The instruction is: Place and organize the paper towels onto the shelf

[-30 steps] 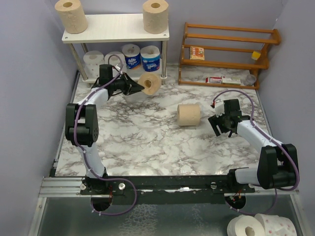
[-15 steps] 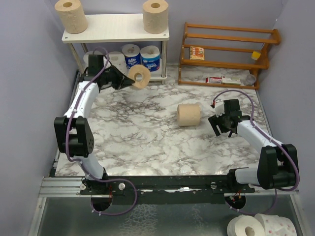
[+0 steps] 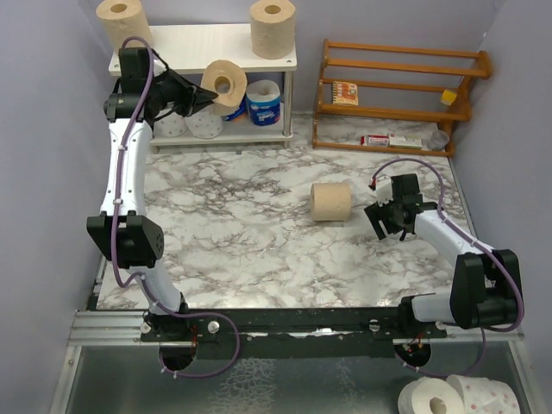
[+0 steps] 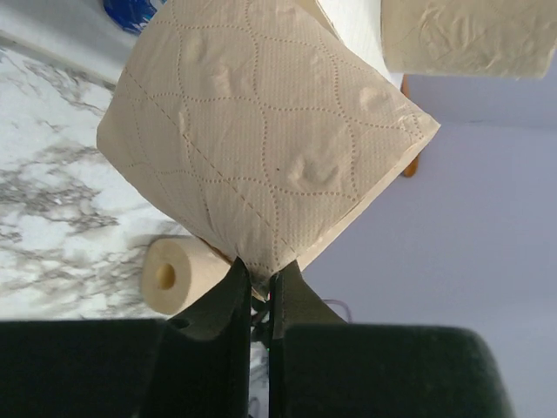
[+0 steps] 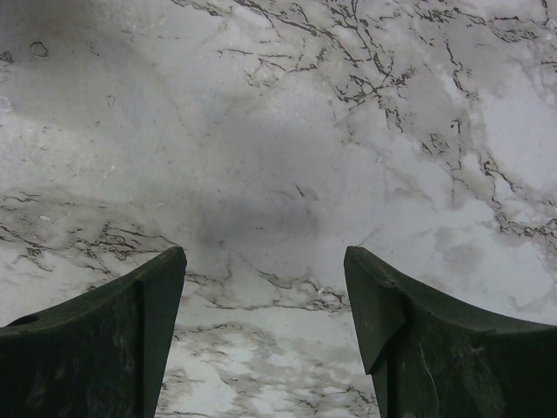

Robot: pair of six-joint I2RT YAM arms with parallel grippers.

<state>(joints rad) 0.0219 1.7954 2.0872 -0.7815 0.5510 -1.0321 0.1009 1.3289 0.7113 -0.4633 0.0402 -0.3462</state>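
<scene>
Marble tabletop (image 3: pixel 259 250) nearest: right gripper (image 5: pixel 263 257) spread, empty, near loose tan roll (image 3: pixel 332 202) lying sideways. Farther back, left gripper (image 3: pixel 200 97) pinched on wall of held tan roll (image 3: pixel 223 83), aloft before shelf (image 3: pixel 198 52). Probably light, soft, crushable; gentle pinch through core wall best.

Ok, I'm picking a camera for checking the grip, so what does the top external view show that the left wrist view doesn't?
Only top external: the whole open right gripper and the whole wooden rack. Only left wrist: the held tan roll's embossing. Both: the left gripper pinching that roll by its wall near the shelf, and another tan roll lying on the table.
</scene>
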